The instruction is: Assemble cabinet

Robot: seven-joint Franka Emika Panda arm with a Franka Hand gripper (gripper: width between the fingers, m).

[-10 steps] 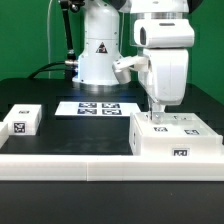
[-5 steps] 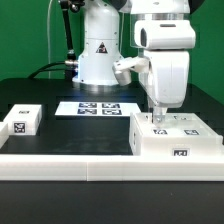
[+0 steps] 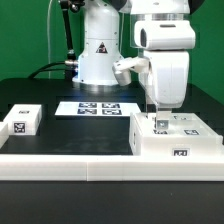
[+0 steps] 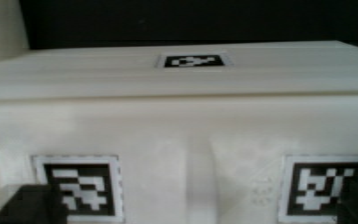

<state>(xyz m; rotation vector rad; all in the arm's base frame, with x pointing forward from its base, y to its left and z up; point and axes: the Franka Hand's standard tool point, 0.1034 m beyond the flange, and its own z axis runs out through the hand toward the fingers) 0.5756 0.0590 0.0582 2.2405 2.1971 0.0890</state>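
The cabinet (image 3: 176,141) is a big white box with square tags, at the exterior view's right by the front rail. My gripper (image 3: 157,120) hangs straight down over the left part of its top, fingertips at or just above the surface. In the wrist view the cabinet (image 4: 176,110) fills the frame very close, with one tag at the far edge and two near ones. My gripper (image 4: 190,216) shows only as dark fingertips (image 4: 12,208) at the frame's corners, set wide apart with nothing between them. A smaller white tagged block (image 3: 22,120) lies at the exterior view's left.
The marker board (image 3: 98,107) lies flat at the table's middle, in front of the robot base (image 3: 98,55). A long white rail (image 3: 90,166) runs across the table, right against the cabinet's front face.
My gripper has opened wide above the cabinet's top. The cabinet and the small block have not moved.
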